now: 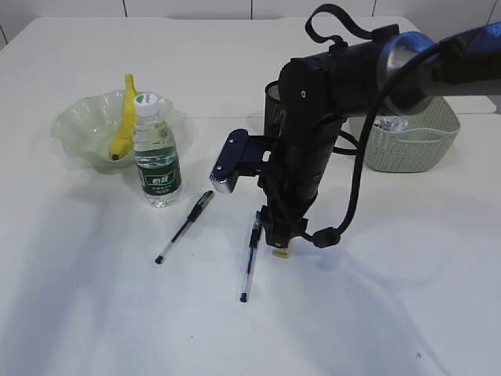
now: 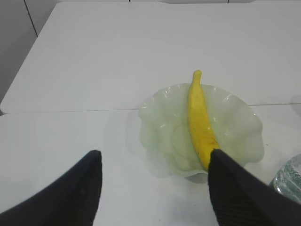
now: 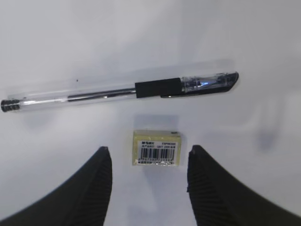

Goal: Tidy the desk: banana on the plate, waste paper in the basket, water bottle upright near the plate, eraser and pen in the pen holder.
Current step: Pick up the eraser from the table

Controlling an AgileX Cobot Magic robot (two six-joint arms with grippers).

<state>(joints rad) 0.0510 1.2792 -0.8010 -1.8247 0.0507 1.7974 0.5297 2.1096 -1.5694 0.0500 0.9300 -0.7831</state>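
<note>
The yellow banana [image 1: 124, 117] lies in the pale green plate [image 1: 74, 117]; the left wrist view shows the same banana [image 2: 201, 125] and plate [image 2: 157, 136]. The water bottle [image 1: 156, 153] stands upright beside the plate. Two pens lie on the table, one [image 1: 185, 227] left of the other [image 1: 251, 254]. My right gripper [image 3: 149, 149] is open, pointing down over the small yellow eraser [image 3: 156, 148], a finger on each side with gaps. A pen [image 3: 122, 89] lies just beyond it. My left gripper [image 2: 155, 157] is open and empty, in front of the plate.
The black mesh pen holder [image 1: 273, 100] stands behind my right arm, partly hidden by it. A pale green basket [image 1: 407, 145] at the right holds crumpled paper [image 1: 391, 124]. The bottle's edge [image 2: 289, 181] shows at the lower right of the left wrist view.
</note>
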